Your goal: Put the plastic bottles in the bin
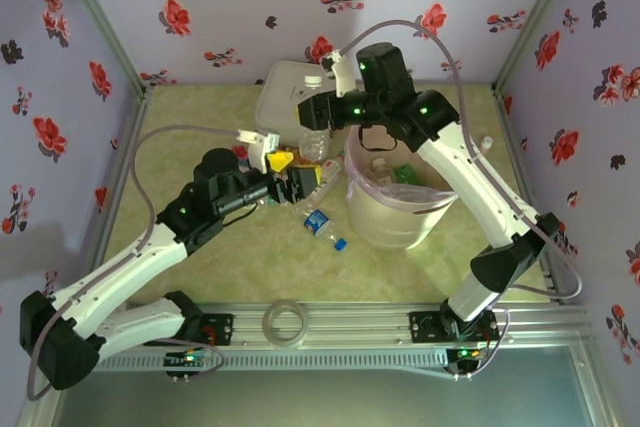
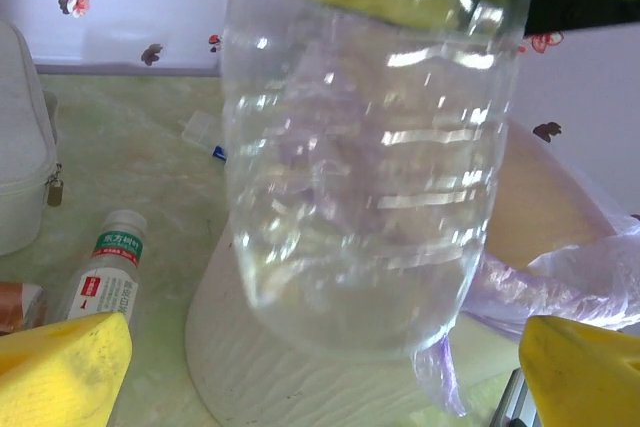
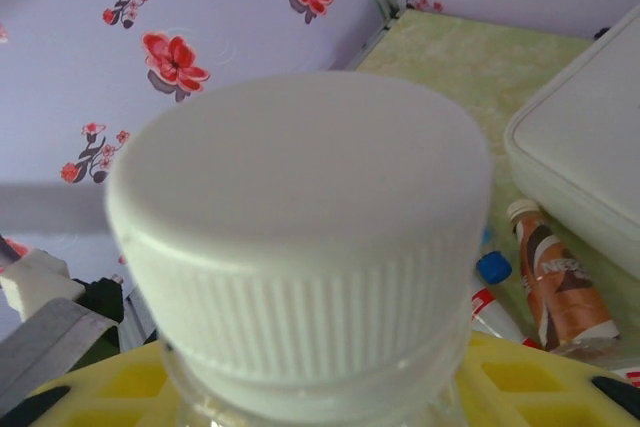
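Jaws: your right jaws clamp the bottle under its cap, so it hangs upright. Left jaws gape wide around its body, touching nothing. It hangs just beside the bin.

A small bottle is showing a green label reading 东方树叶, with the smaller print on its red patch below too blurred to read, and a brown bottle is carrying white lettering looking like NESCAFÉ.
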Robot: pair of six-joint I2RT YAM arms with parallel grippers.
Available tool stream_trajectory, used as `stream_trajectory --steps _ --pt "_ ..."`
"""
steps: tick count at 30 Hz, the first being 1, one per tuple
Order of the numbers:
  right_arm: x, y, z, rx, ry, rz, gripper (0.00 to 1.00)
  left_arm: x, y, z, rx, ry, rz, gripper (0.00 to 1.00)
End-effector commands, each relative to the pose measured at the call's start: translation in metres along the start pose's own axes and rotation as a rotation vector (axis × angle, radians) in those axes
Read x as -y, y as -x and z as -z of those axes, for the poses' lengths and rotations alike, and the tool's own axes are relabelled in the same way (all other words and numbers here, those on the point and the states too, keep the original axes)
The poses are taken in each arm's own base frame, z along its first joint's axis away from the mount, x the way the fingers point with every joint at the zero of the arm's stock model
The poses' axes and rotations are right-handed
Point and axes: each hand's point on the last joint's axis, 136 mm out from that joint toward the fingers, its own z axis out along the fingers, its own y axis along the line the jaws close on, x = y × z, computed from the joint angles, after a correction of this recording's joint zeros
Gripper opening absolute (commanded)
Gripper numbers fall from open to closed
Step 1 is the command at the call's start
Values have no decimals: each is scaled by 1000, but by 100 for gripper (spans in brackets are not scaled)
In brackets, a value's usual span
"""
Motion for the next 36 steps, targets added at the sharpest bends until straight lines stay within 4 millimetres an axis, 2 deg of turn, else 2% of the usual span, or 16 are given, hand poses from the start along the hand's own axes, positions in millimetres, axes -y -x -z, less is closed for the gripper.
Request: stream_trajectory --steps 1,6,11,16,21,27,36 --pt "-2 24 31 77 -57 69 49 -8 -3 6 3 30 8 100" --pt "7 38 63 131 -129 84 48 -19 -15 6 -20 66 44 100" --pt "30 44 102 183 -258 82 48 -39 -33 3 -56 139 96 100" --pt "57 37 137 191 -403 68 46 -49 -44 1 -88 176 116 99" --pt "87 18 164 143 -576 58 46 -61 -52 -3 -119 216 136 99" --pt "125 -18 177 13 -783 46 46 -69 -59 -8 -149 246 156 99" --pt "175 -77 157 -244 -914 20 48 -86 -68 -11 -173 303 196 99"
